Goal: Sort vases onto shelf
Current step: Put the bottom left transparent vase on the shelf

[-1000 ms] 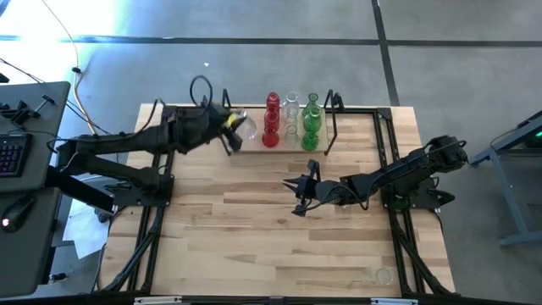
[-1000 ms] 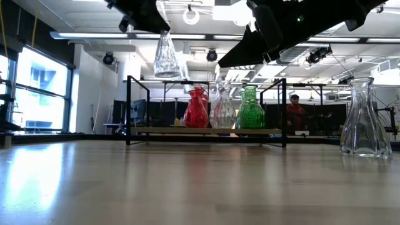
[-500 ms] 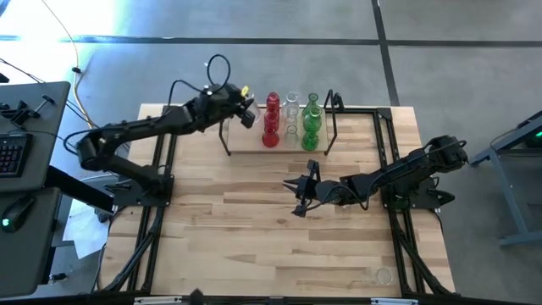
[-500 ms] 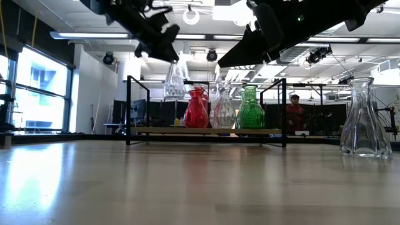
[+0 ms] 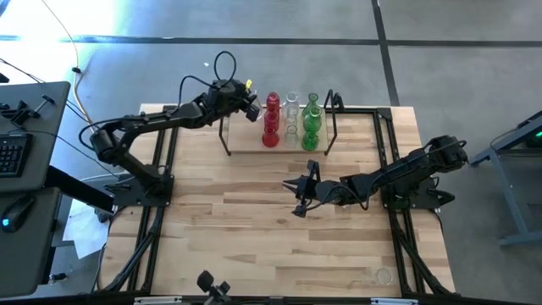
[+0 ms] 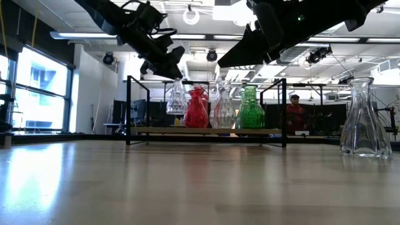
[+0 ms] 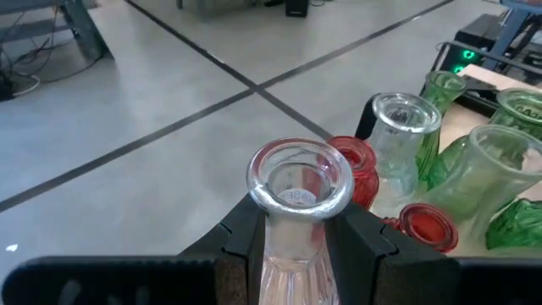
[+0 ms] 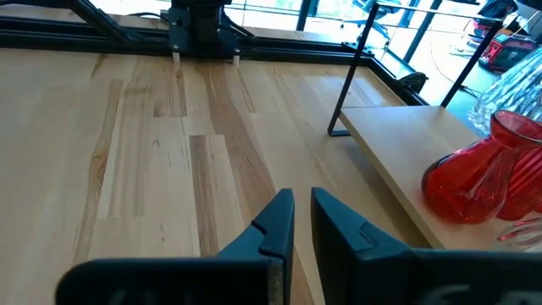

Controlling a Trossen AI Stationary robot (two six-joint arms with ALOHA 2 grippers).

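My left gripper is over the far left part of the shelf, shut on a clear vase. This vase stands upright just left of the red vases. Whether its base touches the board does not show. Red, clear and green vases stand in rows on the light-wood shelf. One more clear vase stands on its base at the table's near right corner. My right gripper waits mid-table, near the shelf, with its fingers shut to a narrow slit. My left gripper pinches the clear vase's neck just under the flared rim, one finger on each side. The fingers come from the table's left, slanting down. The vase hangs upright below them, beside the red vases.
Black wire frames close both ends of the shelf. The clear vase at the near right stands apart from both arms. The tabletop is bare wood between the shelf and the near edge. A person shows in the room far behind.
My left gripper has moved toward the table's far edge and right, over the shelf, and come down. The clear vase has stayed in its hold. It has dropped from well above the shelf frame to the level of the red vases, right next to them.
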